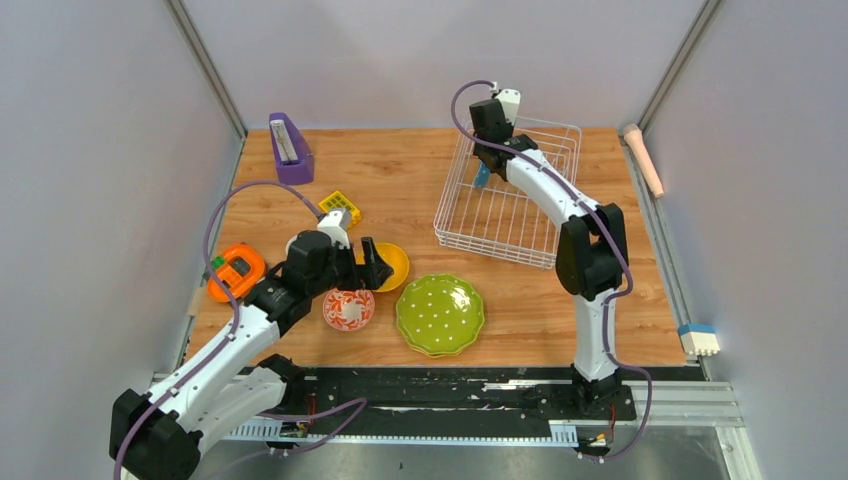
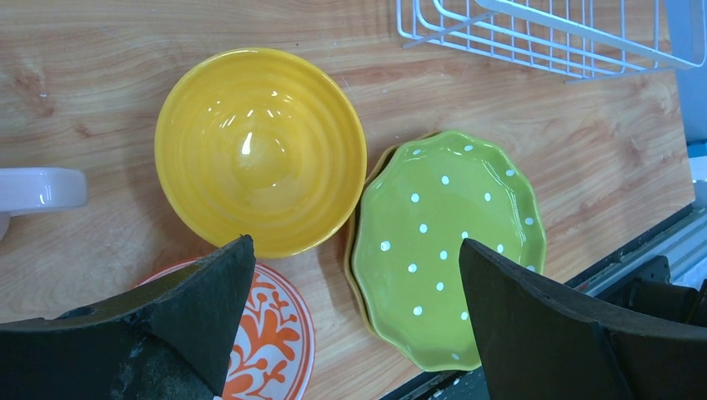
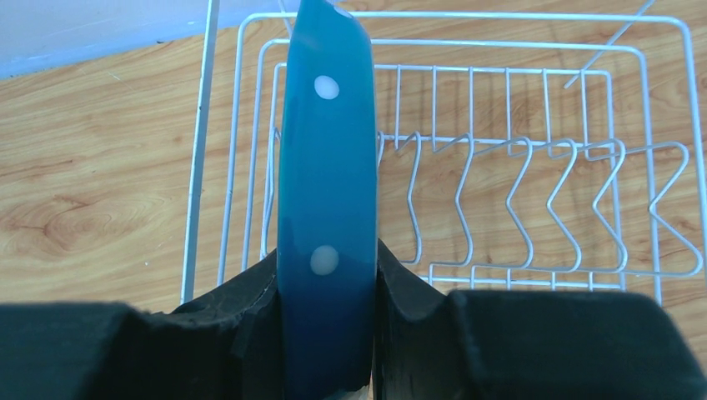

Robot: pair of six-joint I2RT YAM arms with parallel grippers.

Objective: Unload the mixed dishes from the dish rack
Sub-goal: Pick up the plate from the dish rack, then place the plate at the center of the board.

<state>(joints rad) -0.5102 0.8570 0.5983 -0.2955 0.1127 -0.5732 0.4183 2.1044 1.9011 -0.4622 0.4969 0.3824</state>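
Observation:
My right gripper [image 3: 327, 267] is shut on the rim of a blue white-dotted plate [image 3: 327, 167], which stands on edge at the left end of the white wire dish rack [image 3: 500, 150]. From above, that gripper [image 1: 483, 175] reaches into the rack [image 1: 510, 215] at its far left corner. My left gripper [image 2: 357, 246] hangs open and empty over the table. Below it sit a yellow bowl [image 2: 260, 150], a red-and-white patterned bowl [image 2: 271, 342] and a green dotted plate [image 2: 450, 242] stacked on a yellow plate [image 2: 351, 267].
A purple wedge holder [image 1: 290, 148] stands at the back left. A yellow grid block [image 1: 340, 207] and an orange round gadget [image 1: 236, 271] lie to the left. A pink stick [image 1: 643, 158] and a blue-and-white block [image 1: 699, 338] sit off the right edge.

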